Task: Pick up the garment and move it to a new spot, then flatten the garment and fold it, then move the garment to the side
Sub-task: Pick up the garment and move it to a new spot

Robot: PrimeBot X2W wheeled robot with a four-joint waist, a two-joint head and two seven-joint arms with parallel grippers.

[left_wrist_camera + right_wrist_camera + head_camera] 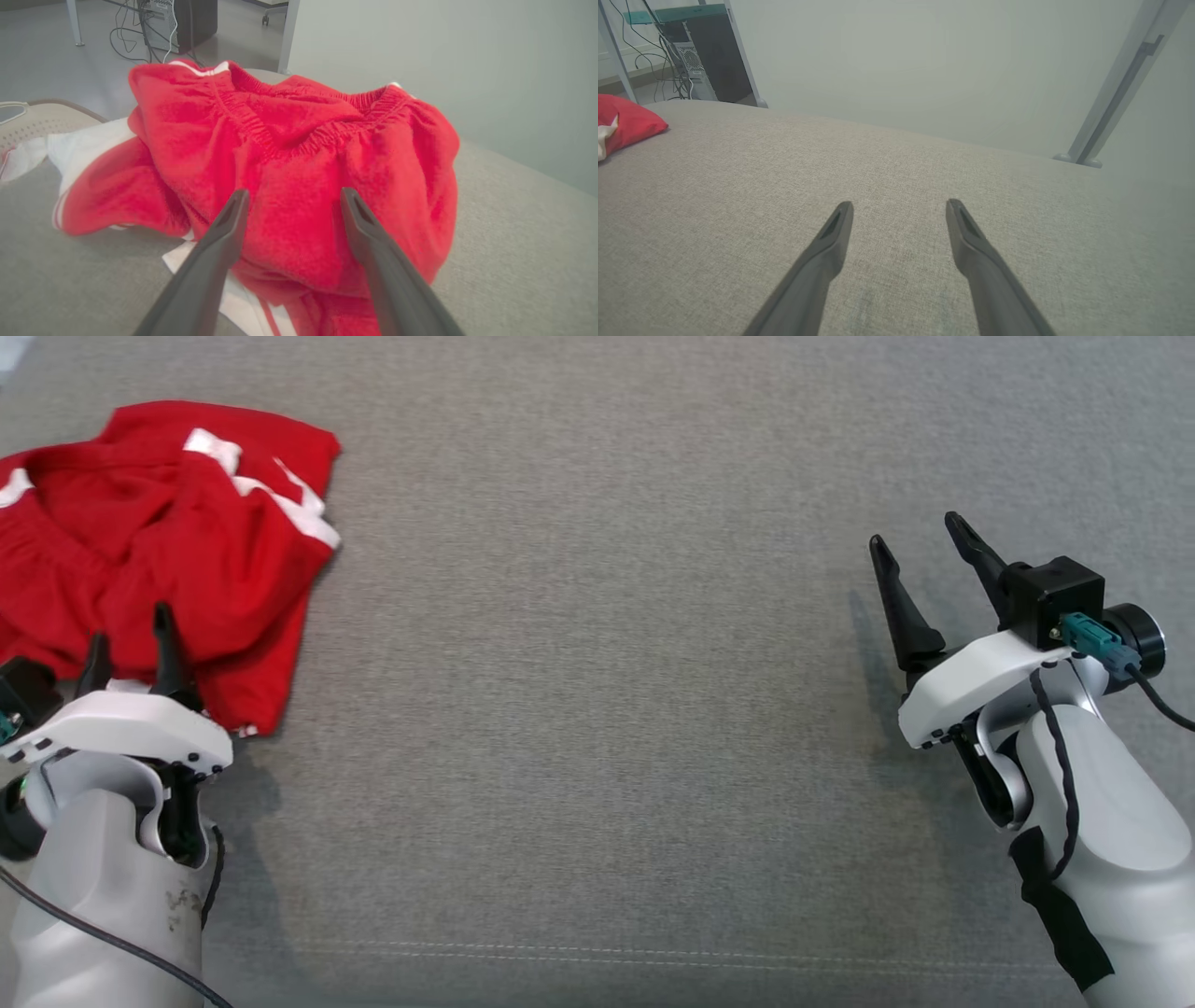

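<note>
Both are spread and empty: the left gripper [131, 625] hangs at the near edge of the garment [187, 523] (far left of the surface [597, 709]), apparently poised to grab; the right gripper [915, 530] waits well apart.

Far left: crumpled red fleece garment [159, 532] on grey woven fabric surface [597, 709].
Near left: left gripper [131, 625], at the garment's near edge.
Right: right gripper [915, 530] over bare surface, well apart from garment.
</note>
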